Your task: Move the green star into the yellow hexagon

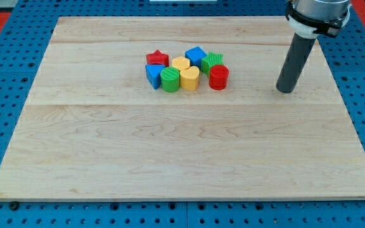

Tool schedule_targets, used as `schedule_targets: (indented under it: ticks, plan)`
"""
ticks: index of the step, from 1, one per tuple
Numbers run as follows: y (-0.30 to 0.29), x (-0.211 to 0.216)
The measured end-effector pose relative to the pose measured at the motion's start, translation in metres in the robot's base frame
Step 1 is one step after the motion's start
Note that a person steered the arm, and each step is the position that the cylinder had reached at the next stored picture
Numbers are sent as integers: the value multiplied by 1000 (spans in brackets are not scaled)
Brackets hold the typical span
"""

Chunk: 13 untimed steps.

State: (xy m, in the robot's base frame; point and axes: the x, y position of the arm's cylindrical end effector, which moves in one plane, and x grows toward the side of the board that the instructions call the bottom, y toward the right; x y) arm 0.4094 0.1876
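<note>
While the green star (212,61) sits beside the yellow hexagon (181,64), my tip (286,90) is seen well apart at the view's right; no fingers are fitted.

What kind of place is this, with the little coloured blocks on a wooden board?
Probably a robotics lab test bench. A wooden board lies on a blue perforated mounting table, small coloured blocks cluster near the view's top, and my tip rests on the board to the view's right of them.
</note>
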Motion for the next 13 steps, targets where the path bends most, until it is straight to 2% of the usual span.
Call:
schedule_targets:
  ticks: [2, 3, 5, 7, 9, 11, 13]
  plan:
    - [-2, -69]
    - [-39, -82]
    - [-105, -72]
    - [-144, -61]
    - [-114, -70]
    - [-113, -70]
    - [-63, -40]
